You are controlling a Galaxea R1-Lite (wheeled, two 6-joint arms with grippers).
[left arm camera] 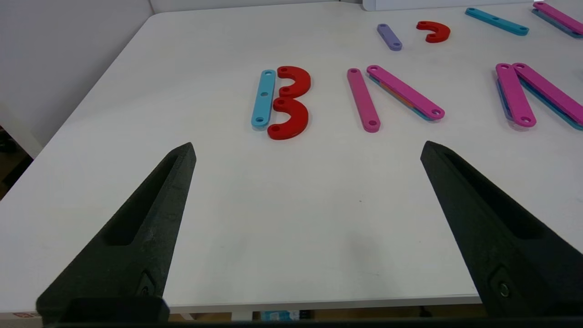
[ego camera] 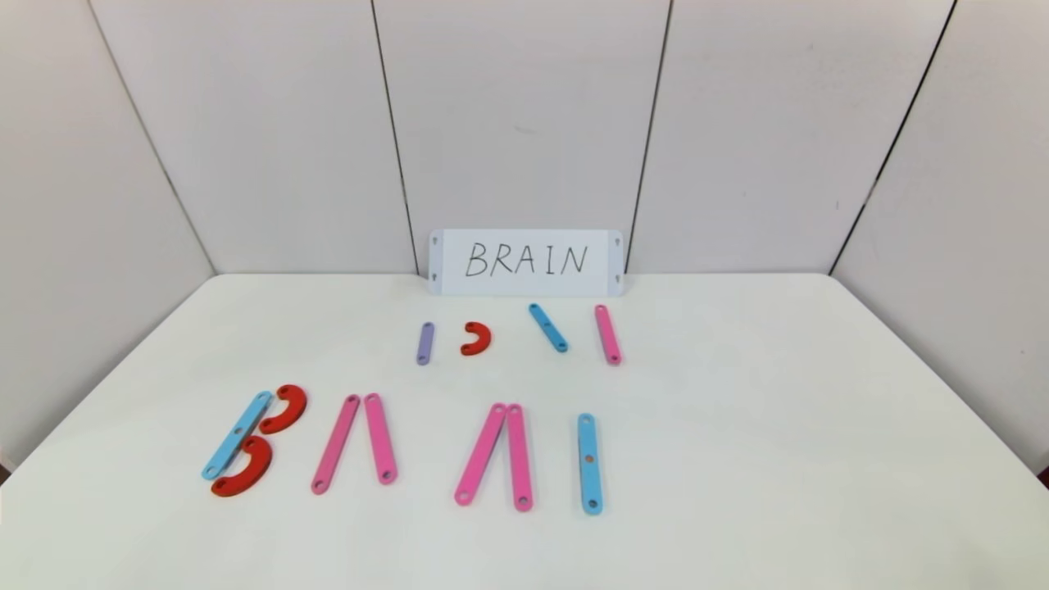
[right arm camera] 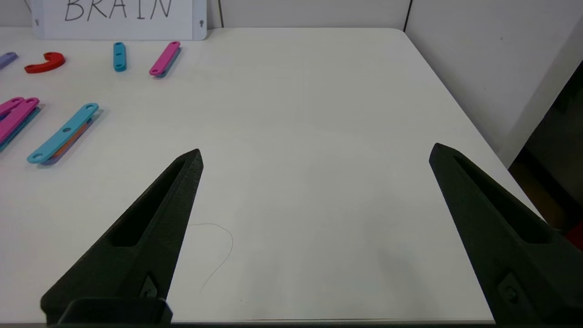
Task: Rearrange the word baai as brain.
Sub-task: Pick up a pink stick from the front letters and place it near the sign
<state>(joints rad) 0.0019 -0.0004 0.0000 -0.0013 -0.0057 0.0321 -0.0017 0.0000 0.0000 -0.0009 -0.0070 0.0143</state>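
Observation:
The word baai lies along the front of the white table [ego camera: 737,459]. Its B is a blue strip [ego camera: 237,435] with two red curves [ego camera: 283,409], also in the left wrist view [left arm camera: 291,102]. Two A's follow, each of two pink strips [ego camera: 354,442] [ego camera: 495,455], then a blue strip as the I [ego camera: 589,463]. Behind them lie a short purple strip [ego camera: 424,342], a small red curve [ego camera: 476,338], a blue strip [ego camera: 547,327] and a pink strip [ego camera: 607,333]. My left gripper [left arm camera: 307,148] is open above the table's front left edge. My right gripper [right arm camera: 316,152] is open above the front right.
A white card with handwritten BRAIN [ego camera: 526,262] stands at the back against the grey panel wall. A thin hair-like thread [right arm camera: 218,250] lies on the table near my right gripper. The table's right edge [right arm camera: 460,109] is close to that gripper.

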